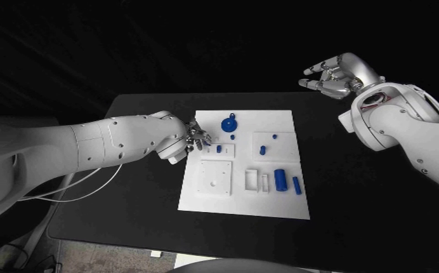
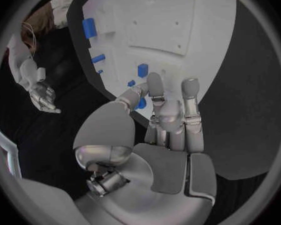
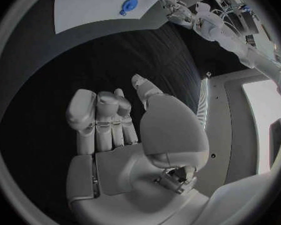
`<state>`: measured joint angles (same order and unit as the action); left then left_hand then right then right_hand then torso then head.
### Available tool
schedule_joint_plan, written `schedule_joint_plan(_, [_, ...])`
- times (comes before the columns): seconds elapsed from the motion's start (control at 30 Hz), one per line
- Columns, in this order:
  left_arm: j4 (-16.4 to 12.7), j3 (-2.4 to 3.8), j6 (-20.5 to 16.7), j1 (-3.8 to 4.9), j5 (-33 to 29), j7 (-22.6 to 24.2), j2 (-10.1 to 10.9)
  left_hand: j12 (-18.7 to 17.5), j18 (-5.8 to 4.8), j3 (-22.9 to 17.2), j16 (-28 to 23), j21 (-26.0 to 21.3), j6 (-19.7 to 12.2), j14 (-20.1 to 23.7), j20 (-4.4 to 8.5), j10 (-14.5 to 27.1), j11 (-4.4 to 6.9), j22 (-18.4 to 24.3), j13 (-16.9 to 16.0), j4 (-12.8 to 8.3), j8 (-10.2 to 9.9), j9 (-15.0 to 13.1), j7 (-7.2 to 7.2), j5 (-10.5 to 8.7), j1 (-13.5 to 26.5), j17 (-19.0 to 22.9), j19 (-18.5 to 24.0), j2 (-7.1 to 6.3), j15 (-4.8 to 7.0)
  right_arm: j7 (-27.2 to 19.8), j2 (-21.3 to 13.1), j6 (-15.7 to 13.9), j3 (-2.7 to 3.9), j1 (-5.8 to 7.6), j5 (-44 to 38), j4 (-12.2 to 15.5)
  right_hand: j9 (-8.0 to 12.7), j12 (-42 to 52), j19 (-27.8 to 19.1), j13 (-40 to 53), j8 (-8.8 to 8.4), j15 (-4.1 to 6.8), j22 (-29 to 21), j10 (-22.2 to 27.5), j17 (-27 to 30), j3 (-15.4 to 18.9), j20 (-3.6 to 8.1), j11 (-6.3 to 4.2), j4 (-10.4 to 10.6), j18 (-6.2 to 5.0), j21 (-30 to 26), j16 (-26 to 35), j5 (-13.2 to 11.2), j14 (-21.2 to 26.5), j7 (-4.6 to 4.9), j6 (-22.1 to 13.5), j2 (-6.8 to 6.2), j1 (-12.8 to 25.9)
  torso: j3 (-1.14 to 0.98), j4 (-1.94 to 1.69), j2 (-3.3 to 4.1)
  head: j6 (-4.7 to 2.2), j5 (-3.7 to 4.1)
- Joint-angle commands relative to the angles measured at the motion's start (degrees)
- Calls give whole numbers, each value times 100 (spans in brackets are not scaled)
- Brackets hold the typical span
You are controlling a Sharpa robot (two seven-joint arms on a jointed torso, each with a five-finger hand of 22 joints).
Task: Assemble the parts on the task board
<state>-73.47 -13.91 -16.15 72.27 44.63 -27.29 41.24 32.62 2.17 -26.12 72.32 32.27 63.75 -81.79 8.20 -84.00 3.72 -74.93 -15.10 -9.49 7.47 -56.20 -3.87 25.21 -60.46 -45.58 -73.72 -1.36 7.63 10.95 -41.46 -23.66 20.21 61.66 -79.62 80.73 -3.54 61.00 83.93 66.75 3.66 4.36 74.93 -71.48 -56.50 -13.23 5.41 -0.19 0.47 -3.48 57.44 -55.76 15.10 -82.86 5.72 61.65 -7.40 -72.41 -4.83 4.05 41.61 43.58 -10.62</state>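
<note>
Head view: left robot hand [image 1: 190, 139] at white rectangular task board's [image 1: 209, 200] edge, fingers nearly closed, probably gripping something; right robot hand [image 1: 335, 76] raised beyond black tabletop [image 1: 137, 184], spread, holding nothing.

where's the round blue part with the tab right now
In the head view the round blue part lies on the task board near its far edge, just beside the left hand, with a small blue piece right in front of it.
</note>
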Motion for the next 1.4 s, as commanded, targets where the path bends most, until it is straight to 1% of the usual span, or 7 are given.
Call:
schedule_joint_plan(0.03, [-17, 2, -9, -11, 283, -114, -25, 26, 71, -127, 21, 32, 520, -46, -5, -276, 39, -102, 10, -87, 33, -7, 465, 4, -28, 8, -23, 45, -6, -29, 5, 79, 2, -4, 7, 3, -3, -21, 167, 3, -13, -12, 750, 5, -3, -35, -15, 1, 0, -68, -12, 23, 22, 3, 0, 8, -21, -16, -1, -6, 5, 9, 6])
schedule_joint_plan(0.2, [-8, 2, 81, -32, 385, -121, -51, 29, 74, -138, 28, 36, 523, -44, -10, -274, 40, -100, 23, -91, 37, -7, 465, 21, -29, 17, -15, 41, -8, -29, 11, 81, 2, -4, 7, 1, -3, -21, 166, 3, -13, -13, 747, 5, -1, -37, -15, 2, 0, -69, -25, 26, 9, 5, -1, 11, -13, -11, 6, -7, 8, 15, 16])
schedule_joint_plan(0.27, [0, 3, 99, -40, 421, -125, -57, 28, 76, -140, 28, 40, 525, -42, -13, -275, 39, -100, 33, -88, 43, -12, 466, 25, -23, 26, -11, 38, -9, -31, 16, 82, 2, -4, 7, -1, -3, -21, 166, 3, -13, -13, 747, 5, -1, -37, -15, 2, 0, -69, -25, 26, 9, 5, -1, 11, -13, -11, 8, -2, 9, 16, 18])
schedule_joint_plan(0.43, [33, 3, 127, -53, 490, -126, -79, 31, 80, -142, 29, 47, 527, -39, -13, -275, 39, -98, 52, -82, 58, -24, 469, 19, -17, 39, -8, 33, -8, -32, 20, 84, 2, -4, 8, -2, -3, -17, 168, 6, -12, -13, 749, 2, -1, -35, -16, 2, 4, -69, -17, 26, 1, 5, 0, 9, -11, -3, 3, -10, 8, 22, 21])
schedule_joint_plan(1.03, [105, 3, 203, -132, 649, -117, -167, 31, 77, -151, 30, 53, 524, -35, -10, -274, 39, -97, 77, -80, 71, -29, 470, 13, -21, 61, -3, 34, -6, -29, 10, 92, 2, -7, 8, 0, -3, -17, 168, 6, -12, -13, 749, 2, -1, -35, -16, 2, 4, -69, -17, 26, 1, 5, 0, 9, -11, -3, 2, -7, 8, 22, 33])
schedule_joint_plan(1.13, [129, 4, 210, -151, 694, -111, -182, 31, 76, -156, 32, 56, 518, -33, -10, -274, 39, -95, 92, -80, 74, -29, 469, -12, -22, 75, 2, 41, -8, -29, 6, 92, 2, -8, 8, 1, -3, -17, 168, 6, -12, -13, 749, 2, -1, -35, -16, 2, 4, -69, -17, 26, 1, 5, 0, 9, -11, -3, 4, -6, 12, 20, 37])
schedule_joint_plan(1.4, [147, 4, 246, -184, 810, -118, -195, 31, 76, -156, 30, 57, 512, -31, -10, -274, 38, -95, 97, -79, 74, -27, 467, -25, -23, 85, 3, 45, -7, -31, -5, 100, 2, -12, 8, 5, -3, -18, 168, 7, -14, -12, 749, 5, -1, -29, -15, 2, 2, -69, -19, 27, 9, 4, 0, 7, -13, 1, 4, -11, 14, 20, 46])
